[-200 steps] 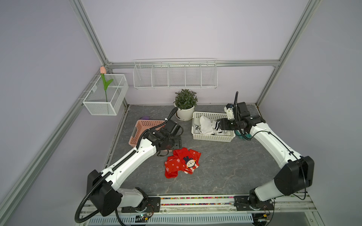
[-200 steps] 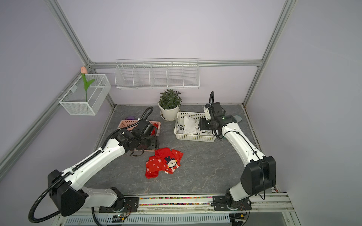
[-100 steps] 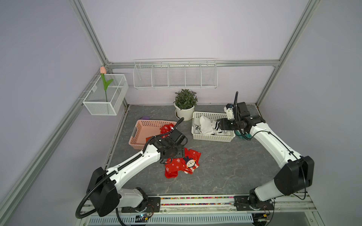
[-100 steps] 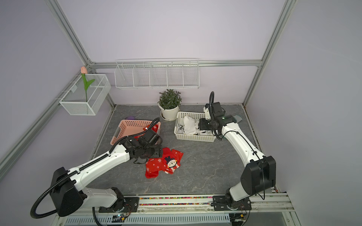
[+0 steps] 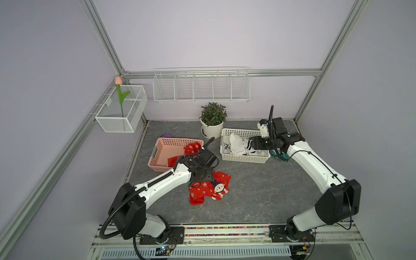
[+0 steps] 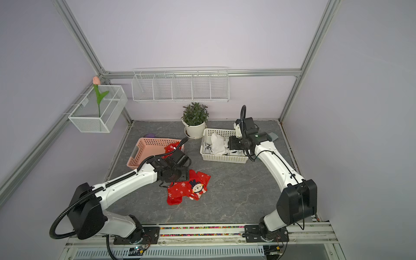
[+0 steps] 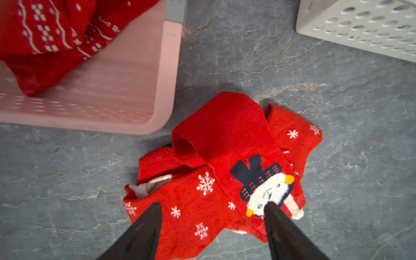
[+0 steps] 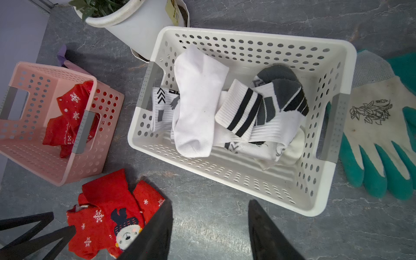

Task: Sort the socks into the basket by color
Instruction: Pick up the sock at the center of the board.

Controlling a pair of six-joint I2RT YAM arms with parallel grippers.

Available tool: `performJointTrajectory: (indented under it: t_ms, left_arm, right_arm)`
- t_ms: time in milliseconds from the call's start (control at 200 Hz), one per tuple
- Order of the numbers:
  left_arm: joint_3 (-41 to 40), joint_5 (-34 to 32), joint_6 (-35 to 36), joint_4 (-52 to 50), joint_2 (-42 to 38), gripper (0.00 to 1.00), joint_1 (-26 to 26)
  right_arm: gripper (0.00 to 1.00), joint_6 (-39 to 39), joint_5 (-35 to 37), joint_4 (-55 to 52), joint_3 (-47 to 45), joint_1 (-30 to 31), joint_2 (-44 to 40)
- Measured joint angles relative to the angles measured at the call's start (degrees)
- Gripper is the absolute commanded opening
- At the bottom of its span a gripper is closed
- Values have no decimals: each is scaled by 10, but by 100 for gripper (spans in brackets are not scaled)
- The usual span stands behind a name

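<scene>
A pile of red snowflake socks (image 5: 209,188) (image 6: 189,188) (image 7: 225,157) (image 8: 108,220), one with a snowman on it, lies on the grey table in front of the pink basket (image 5: 162,146) (image 7: 112,90). My left gripper (image 7: 213,206) (image 5: 202,175) hangs open right over that pile, holding nothing. More red socks (image 5: 191,148) (image 8: 67,117) lie in the pink basket. White socks with black and grey stripes (image 8: 195,101) (image 5: 236,146) fill the white basket (image 8: 247,40) (image 5: 243,158). My right gripper (image 8: 209,202) (image 5: 254,143) hovers open and empty above the white basket.
A teal-and-white glove (image 8: 378,126) lies on the table just right of the white basket. A potted plant (image 5: 212,121) stands behind and between the baskets, and a purple item (image 5: 166,135) sits behind the pink one. Wire shelves (image 5: 201,86) hang on the walls.
My left gripper has moved down over the red pile on the table. The right arm has not moved.
</scene>
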Motion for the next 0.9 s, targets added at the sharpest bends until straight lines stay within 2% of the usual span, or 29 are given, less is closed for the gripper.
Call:
performJointTrajectory:
  t_ms: [315, 535, 900]
  left_arm:
    - [8, 5, 2, 23, 74, 67, 0]
    - [26, 6, 10, 29, 105, 58, 0]
    - [34, 5, 12, 36, 123, 58, 0]
  right_arm:
    - [56, 0, 0, -1, 0, 0, 5]
    - [56, 0, 0, -1, 0, 0, 5]
    - [56, 0, 0, -1, 0, 0, 5]
